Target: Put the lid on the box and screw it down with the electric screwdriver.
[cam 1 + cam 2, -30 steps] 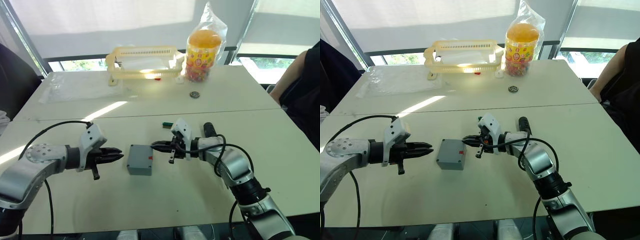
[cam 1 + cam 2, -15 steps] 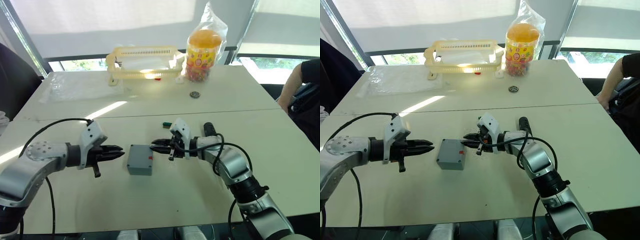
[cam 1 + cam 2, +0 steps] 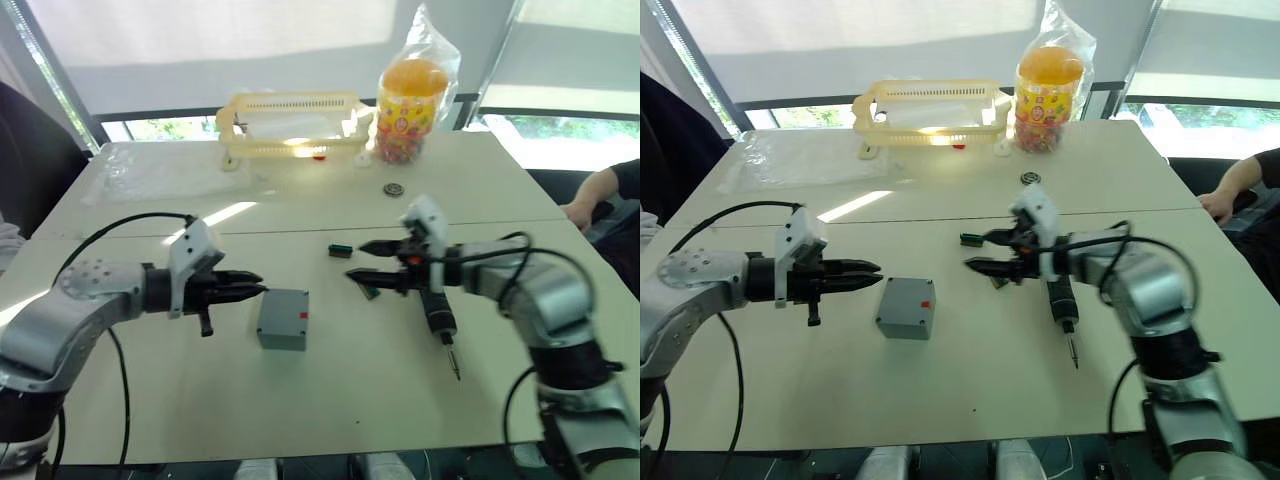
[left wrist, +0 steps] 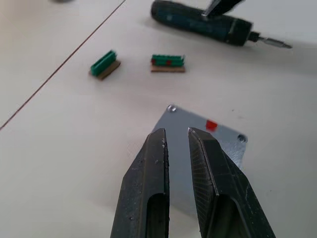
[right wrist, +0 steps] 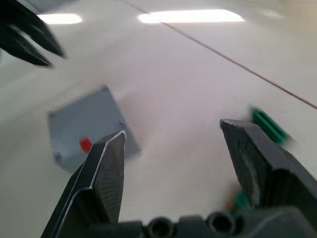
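The left claw [image 3: 255, 287] hovers just beside the box [image 3: 283, 318], its two black fingers [image 4: 148, 188] drawn nearly together with only a thin slit between them, holding nothing and not quite touching the box's near edge. The box sits on the pale bench [image 3: 300, 400] near its middle, grey top closed over with screws at the corners and a small red mark on the side facing the right arm; whether that top is the lid already in place cannot be told. The right claw [image 3: 362, 262] stands well open above the bench, fingers spread wide and empty, apart from the box and close over two small green circuit boards [image 4: 168, 62]. The electric screwdriver [image 3: 1060, 305] lies flat on the bench just on the near side of that claw, metal bit pointing toward the robot, untouched. At the far side stand a yellow slotted basket [image 3: 290, 120] and a bagged candy jar [image 3: 408, 95].
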`<state>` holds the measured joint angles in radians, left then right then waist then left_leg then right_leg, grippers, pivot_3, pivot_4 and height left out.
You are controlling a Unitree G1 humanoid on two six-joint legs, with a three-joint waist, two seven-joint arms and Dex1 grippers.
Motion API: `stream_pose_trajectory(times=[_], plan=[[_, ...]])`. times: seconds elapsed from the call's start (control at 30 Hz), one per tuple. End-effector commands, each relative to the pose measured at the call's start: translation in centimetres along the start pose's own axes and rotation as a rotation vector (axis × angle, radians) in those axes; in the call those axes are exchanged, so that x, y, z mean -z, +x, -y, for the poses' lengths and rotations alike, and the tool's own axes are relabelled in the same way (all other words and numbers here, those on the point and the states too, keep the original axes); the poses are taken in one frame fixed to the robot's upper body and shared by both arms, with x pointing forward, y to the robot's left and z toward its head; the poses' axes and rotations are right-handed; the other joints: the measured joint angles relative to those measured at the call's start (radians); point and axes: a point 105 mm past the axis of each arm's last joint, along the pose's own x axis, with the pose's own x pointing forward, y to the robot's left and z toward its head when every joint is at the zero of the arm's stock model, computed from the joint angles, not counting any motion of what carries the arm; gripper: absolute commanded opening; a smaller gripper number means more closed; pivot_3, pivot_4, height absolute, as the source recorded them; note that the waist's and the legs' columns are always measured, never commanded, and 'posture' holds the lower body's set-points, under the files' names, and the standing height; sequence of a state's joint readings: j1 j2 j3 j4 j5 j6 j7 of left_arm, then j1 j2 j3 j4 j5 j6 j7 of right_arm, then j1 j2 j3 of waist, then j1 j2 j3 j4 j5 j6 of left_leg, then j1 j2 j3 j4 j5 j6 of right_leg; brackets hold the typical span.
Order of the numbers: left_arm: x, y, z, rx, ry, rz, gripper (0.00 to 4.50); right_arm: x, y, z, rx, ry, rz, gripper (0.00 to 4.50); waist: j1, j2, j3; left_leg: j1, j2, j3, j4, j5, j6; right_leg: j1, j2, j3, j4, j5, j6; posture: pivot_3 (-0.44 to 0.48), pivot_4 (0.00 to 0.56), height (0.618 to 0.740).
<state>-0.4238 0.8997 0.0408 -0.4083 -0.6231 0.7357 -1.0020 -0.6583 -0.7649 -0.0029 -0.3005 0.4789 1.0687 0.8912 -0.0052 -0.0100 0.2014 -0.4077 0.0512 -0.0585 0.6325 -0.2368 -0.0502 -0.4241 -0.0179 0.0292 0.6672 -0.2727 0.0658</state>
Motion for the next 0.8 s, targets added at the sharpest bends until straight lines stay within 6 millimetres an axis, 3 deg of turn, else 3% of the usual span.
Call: stream_pose_trajectory(times=[0.03,0.17,0.27,0.53,0.8], plan=[[-1.3,1.2,1.3,0.104,0.088,0.028,0.67,0.1,-3.2,-0.2,0.039,0.062,-0.14,4.48,-0.005,0.0,0.0,0.0,0.0,0.0,0.0,0.0,0.0,0.0,0.0,0.0,0.0,0.0,0.0,0.0,0.15,0.74],[-2.0,2.6,2.1,0.181,0.153,0.04,0.67,2.0,-6.3,2.3,0.226,0.263,-0.366,4.48,-0.019,0.0,0.0,0.002,0.0,0.0,0.0,0.0,0.0,0.0,0.002,0.003,0.0,0.0,0.0,0.0,0.15,0.74],[-2.1,3.3,2.4,0.209,0.185,0.048,0.67,3.2,-7.3,3.1,0.214,0.413,-0.45,4.48,-0.017,0.001,0.0,0.002,0.001,0.001,-0.001,0.0,0.001,-0.001,0.003,0.003,0.0,0.0,0.0,0.0,0.15,0.74],[-1.6,4.4,2.7,0.212,0.19,0.066,0.67,5.5,-6.5,3.4,0.151,0.681,-0.569,4.48,-0.014,0.0,0.0,0.001,0.0,0.003,0.0,0.0,0.001,-0.001,0.002,0.006,-0.001,0.0,0.0,0.0,0.15,0.74],[-1.1,4.9,2.9,0.188,0.157,0.078,0.67,7.3,-4.9,2.6,0.172,0.711,-0.668,4.48,-0.011,0.0,0.0,0.0,0.0,0.003,0.0,0.0,0.001,-0.002,0.002,0.006,-0.001,0.0,0.0,0.0,0.15,0.74]])
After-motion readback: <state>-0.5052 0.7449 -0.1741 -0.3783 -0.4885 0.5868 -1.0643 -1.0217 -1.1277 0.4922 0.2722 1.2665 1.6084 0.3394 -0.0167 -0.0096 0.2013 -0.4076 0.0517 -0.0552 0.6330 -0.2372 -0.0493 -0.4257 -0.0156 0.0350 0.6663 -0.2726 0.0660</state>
